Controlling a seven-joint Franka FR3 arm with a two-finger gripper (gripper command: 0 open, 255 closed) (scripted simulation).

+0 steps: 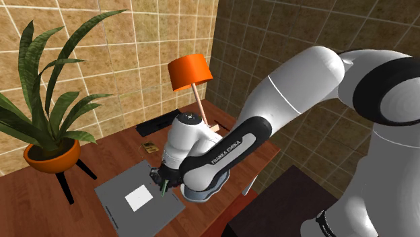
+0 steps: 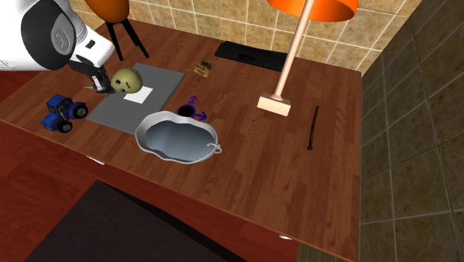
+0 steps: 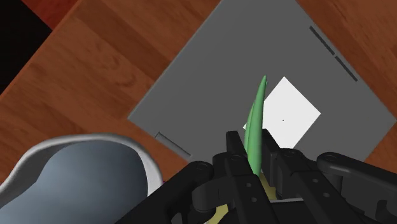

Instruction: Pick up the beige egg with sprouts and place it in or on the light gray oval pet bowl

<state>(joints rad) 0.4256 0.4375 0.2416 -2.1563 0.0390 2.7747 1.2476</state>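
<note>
Black two-finger gripper (image 3: 254, 145) is closed narrow on the beige egg with a green sprout (image 2: 128, 80). In the wrist view the fingers (image 3: 234, 147) pinch the green leaf (image 3: 254, 121) between them, and the leaf sticks out past the tips. A bit of beige shows further back between the fingers. In the second exterior view the egg sits right at the gripper (image 2: 100, 82), over the flat gray square mat (image 2: 126, 110) and just left of the small white square sheet (image 2: 138, 94) lying on it. Cannot tell if the egg touches the mat.

Light gray oval bowl (image 2: 178, 141) is on the brown wooden table (image 2: 297, 171), just beside the mat's near right corner in that view and apart from the egg. In the shoulder view the bowl (image 1: 202, 195) is partly under the white arm (image 1: 283, 101).

Other things, placed by the second exterior view:
- Blue toy tractor (image 2: 63, 112), left of the mat and near the gripper.
- Small purple object (image 2: 190, 111), touching the bowl's far rim.
- Orange-shade lamp with a wooden stem and block base (image 2: 273, 104), right of the bowl.
- Thin black stick (image 2: 313, 128), further right.
- Flat black rectangular item (image 2: 249, 55), at the far edge.
- Small brown card (image 2: 204, 69), just left of the black item.

Green leafy plant in an orange pot on a dark stand (image 1: 50, 156) stands at the shoulder view's left.
</note>
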